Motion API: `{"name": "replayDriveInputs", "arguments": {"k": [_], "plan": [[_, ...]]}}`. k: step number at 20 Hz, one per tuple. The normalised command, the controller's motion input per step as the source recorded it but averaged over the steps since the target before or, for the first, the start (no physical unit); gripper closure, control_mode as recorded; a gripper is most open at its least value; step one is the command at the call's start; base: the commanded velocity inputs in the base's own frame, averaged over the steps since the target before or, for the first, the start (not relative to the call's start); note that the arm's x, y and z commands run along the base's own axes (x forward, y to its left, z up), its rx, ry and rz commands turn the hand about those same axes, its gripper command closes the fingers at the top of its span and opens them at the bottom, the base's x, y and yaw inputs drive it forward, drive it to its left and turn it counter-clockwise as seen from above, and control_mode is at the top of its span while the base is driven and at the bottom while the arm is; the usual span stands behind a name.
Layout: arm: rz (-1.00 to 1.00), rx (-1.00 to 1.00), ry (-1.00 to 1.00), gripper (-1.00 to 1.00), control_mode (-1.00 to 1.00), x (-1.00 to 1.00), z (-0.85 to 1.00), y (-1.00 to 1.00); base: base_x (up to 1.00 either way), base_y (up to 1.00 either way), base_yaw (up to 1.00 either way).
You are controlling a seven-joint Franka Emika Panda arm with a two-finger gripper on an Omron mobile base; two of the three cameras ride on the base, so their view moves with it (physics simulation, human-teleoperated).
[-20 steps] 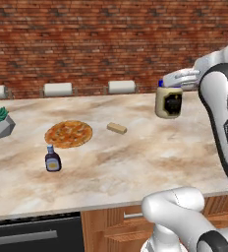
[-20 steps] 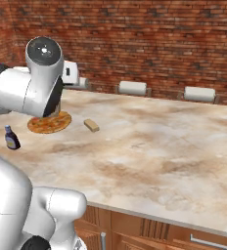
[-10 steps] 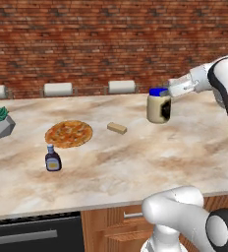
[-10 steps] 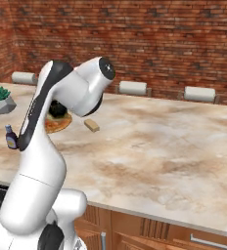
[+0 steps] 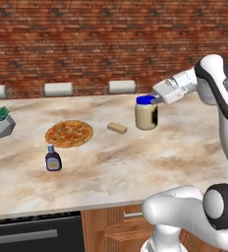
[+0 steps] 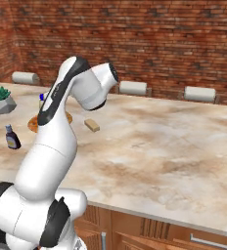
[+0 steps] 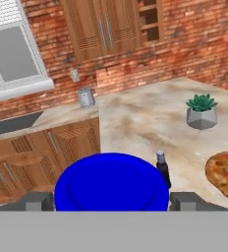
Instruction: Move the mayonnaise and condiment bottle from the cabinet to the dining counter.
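One task item on the tabletop, one held above it

Tabletop [image 5: 135, 167]: beige marble, long. Pizza [image 5: 69, 133] near its left part. Mayonnaise [image 5: 146, 112]: jar upright, right of the cracker [image 5: 117, 128]; my tool [image 5: 156, 98] is clamped on its blue lid [image 7: 111, 182]. Condiment bottle [image 5: 52, 159]: upright just in front of the pizza, well apart from the jar.

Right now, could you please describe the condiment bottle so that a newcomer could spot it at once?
On the long marble dining counter, look toward its left part, where a pizza lies. Just in front of the pizza stands the condiment bottle: small and dark, with a narrow neck and pale label, unlike the cream, blue-lidded mayonnaise farther right.
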Motion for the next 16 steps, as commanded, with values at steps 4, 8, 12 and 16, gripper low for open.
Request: {"name": "replayDriveInputs", "arguments": {"k": [4, 8, 12, 16], "plan": [[0.15, 0.00, -0.04, 1.00, -1.00, 0.09, -0.46, 0.50, 0.00, 0.00, 0.00], [0.07, 0.00, -0.10, 1.00, -1.00, 0.10, -0.61, 0.39, 0.00, 0.00, 0.00], [0.00, 0.00, -0.17, 1.00, -1.00, 0.07, -0.62, 0.32, 0.00, 0.00, 0.00], [0.00, 0.00, -0.23, 1.00, -1.00, 0.22, -0.58, 0.21, 0.00, 0.00, 0.00]]}}
